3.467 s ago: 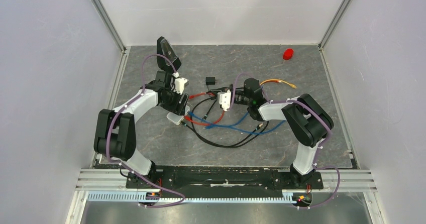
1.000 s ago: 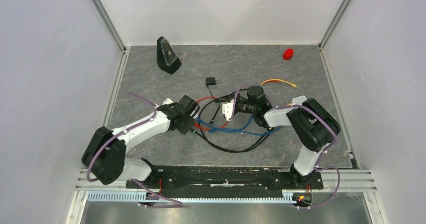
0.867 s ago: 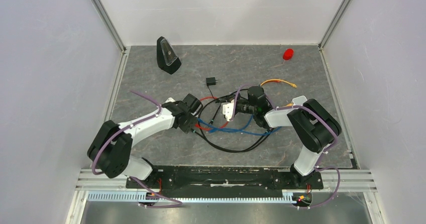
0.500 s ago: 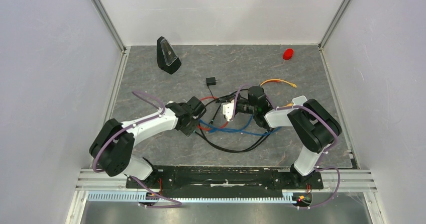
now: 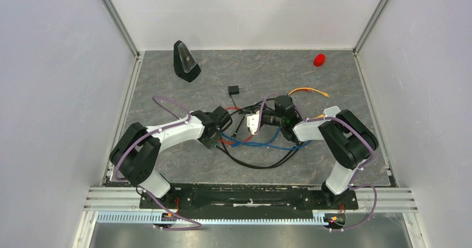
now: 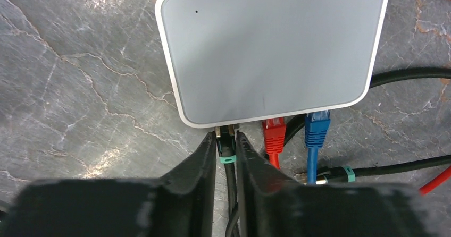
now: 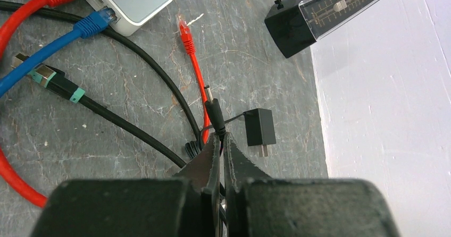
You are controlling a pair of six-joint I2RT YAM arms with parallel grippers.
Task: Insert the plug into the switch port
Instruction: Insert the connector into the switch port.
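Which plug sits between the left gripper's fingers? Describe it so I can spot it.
Find the pale grey switch in the left wrist view. Three plugs stand at its lower edge; the black plug is leftmost, between the fingers of the left gripper. Of these three, it alone is black with a green band; beside it sit a red plug and a blue plug.
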